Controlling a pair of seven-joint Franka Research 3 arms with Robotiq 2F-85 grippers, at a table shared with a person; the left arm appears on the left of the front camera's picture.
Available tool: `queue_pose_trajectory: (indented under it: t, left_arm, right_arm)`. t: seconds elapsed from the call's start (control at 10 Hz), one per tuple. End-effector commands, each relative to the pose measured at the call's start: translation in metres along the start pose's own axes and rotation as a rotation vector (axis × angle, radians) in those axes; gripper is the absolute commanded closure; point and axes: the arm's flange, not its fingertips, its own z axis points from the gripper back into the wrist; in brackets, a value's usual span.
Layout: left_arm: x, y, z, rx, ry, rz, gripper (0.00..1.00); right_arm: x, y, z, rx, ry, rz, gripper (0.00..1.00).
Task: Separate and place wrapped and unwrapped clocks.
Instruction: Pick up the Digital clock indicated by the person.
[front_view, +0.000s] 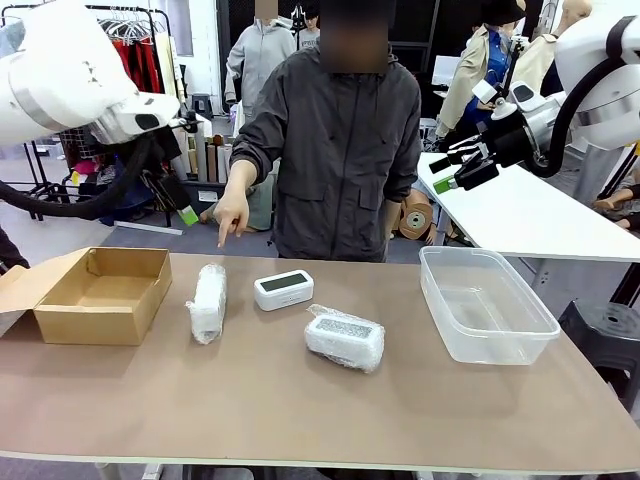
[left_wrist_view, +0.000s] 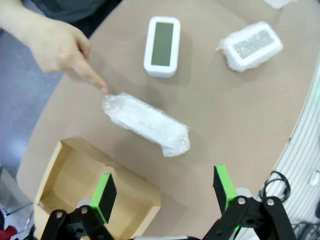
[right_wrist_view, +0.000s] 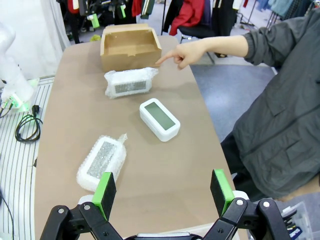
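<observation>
Tabletop (front_view: 300, 410), brown and wide, runs from the robot's near side to the person (front_view: 340, 150) in a dark grey jacket standing at its far edge. A clear plastic tub (front_view: 436, 300) sits at the right. An open cardboard box (front_view: 95, 328) sits at the far left.

Three clocks lie between the box and the tub, none touching another. One wrapped clock (front_view: 208, 303) lies just right of the box, its long side running near to far. The bare clock (front_view: 283, 290), white with a grey-green screen facing up, rests near the middle. The second wrapped clock (front_view: 345, 338) lies nearer and a little to the right of the bare clock, between it and the tub.

The left pincer (left_wrist_view: 162, 187) hangs above the box and the first wrapped clock, released, jaws wide and holding nothing. The right pincer (front_view: 442, 174) is raised high at the right, above the tub's far side, likewise released and holding nothing.

The person's hand (front_view: 232, 212) points a forefinger down at the far end of the first wrapped clock. Whether the fingertip touches the wrap is hard to tell.
</observation>
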Motion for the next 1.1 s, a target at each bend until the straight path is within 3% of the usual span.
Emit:
queue_pose_trajectory:
  t: [0.0,0.5,0.6,0.8,1.0]
  left_arm:
    - [-0.003,0.007,0.009,-0.001,-0.018,0.005,0.00]
    - [-0.002,0.007,0.006,0.006,-0.010,0.011,0.00]
    - [0.010,-0.001,-0.006,0.093,0.264,0.211,0.00]
    - [0.031,-0.017,-0.017,0.164,0.388,0.473,0.00]
    - [0.047,-0.021,-0.036,0.231,0.503,0.621,0.00]
  right_arm:
    - [0.002,0.000,0.001,-0.004,-0.001,0.003,0.00]
    - [0.002,0.000,0.001,-0.004,-0.001,0.003,0.00]
    - [0.002,0.000,0.001,-0.004,-0.001,0.003,0.00]
    - [0.002,0.000,0.001,-0.004,-0.001,0.003,0.00]
    - [0.002,0.000,0.001,-0.004,-0.001,0.003,0.00]
